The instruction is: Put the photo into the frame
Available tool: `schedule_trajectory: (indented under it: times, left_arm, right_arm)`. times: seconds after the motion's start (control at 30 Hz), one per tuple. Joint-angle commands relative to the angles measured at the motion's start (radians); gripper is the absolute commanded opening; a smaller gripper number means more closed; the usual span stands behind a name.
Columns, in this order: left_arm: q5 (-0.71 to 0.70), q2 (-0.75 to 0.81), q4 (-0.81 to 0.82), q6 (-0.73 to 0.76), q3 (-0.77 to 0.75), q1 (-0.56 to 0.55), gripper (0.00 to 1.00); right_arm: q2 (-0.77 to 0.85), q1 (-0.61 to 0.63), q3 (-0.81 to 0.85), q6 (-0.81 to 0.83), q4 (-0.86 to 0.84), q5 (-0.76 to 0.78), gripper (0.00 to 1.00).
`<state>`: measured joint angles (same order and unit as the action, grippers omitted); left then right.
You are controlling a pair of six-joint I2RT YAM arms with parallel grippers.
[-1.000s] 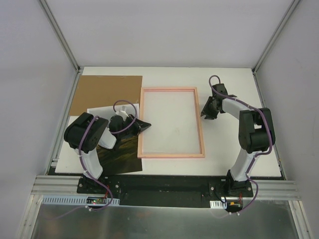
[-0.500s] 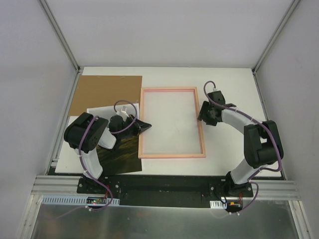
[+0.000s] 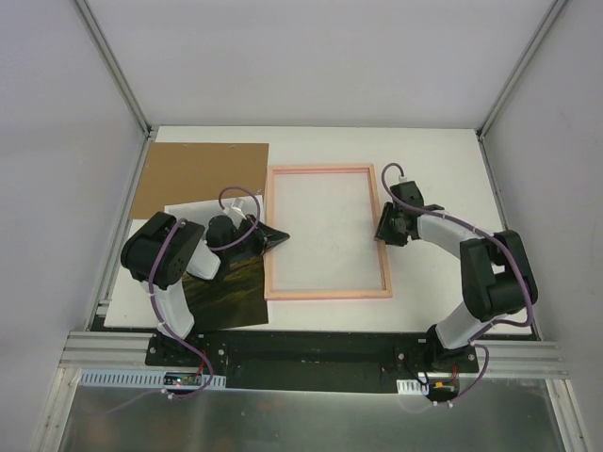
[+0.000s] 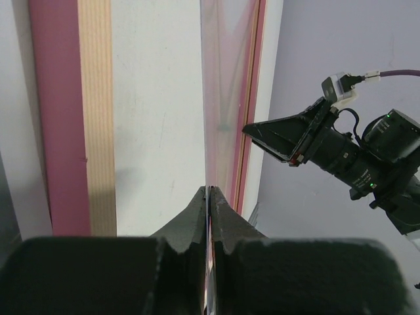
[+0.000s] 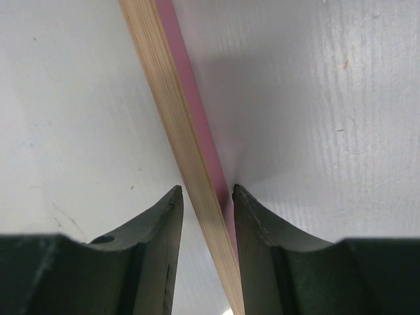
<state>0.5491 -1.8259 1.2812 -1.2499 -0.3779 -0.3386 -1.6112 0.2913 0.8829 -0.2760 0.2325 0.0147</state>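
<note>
The frame (image 3: pixel 274 233), a salmon-pink border round a clear pane, lies flat mid-table. The photo (image 3: pixel 226 287), dark and glossy, lies left of it near the table's front edge. My left gripper (image 3: pixel 275 236) is shut on a thin clear sheet and holds it at the frame's left rail (image 4: pixel 64 111). The clear sheet shows between the shut jaws in the left wrist view (image 4: pixel 210 216). My right gripper (image 3: pixel 382 230) is open and straddles the frame's right rail (image 5: pixel 187 144). One fingertip (image 5: pixel 237 197) touches the rail's pink side. The other is a little off it.
A plain brown backing board (image 3: pixel 198 174) lies at the back left. A blank white sheet (image 3: pixel 187 209) lies under the left arm, between the board and the photo. The enclosure walls stand close on both sides.
My right gripper has moved nearer, onto the frame's right rail. The frame has shifted slightly to the right. My left gripper has edged right.
</note>
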Motion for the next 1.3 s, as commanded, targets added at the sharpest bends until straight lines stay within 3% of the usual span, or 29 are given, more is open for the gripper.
schedule_trajectory:
  times: [0.0,0.13,0.33,0.67,1.03,1.27]
  left_arm:
    - [0.063,0.034,0.267,-0.01,-0.033,0.007,0.0]
    - [0.103,0.069,0.195,0.007,-0.029,0.021,0.0]
    - [0.153,0.102,0.107,0.03,-0.038,0.041,0.0]
    - [0.184,0.065,0.145,-0.031,-0.047,0.052,0.0]
    - [0.215,0.051,0.205,-0.086,-0.041,0.069,0.0]
    - [0.226,0.024,0.274,-0.131,-0.036,0.075,0.0]
  right_arm:
    - [0.039,0.017,-0.018,-0.008,-0.03,-0.004,0.36]
    - [0.046,0.017,-0.032,-0.015,-0.039,-0.004,0.31]
    - [0.077,0.019,-0.053,-0.025,-0.056,-0.041,0.33]
    - [0.166,0.017,-0.11,-0.077,-0.105,-0.081,0.58]
    - [0.162,0.017,-0.159,-0.15,-0.196,-0.147,0.6]
    - [0.191,0.017,-0.196,-0.204,-0.255,-0.176,0.7]
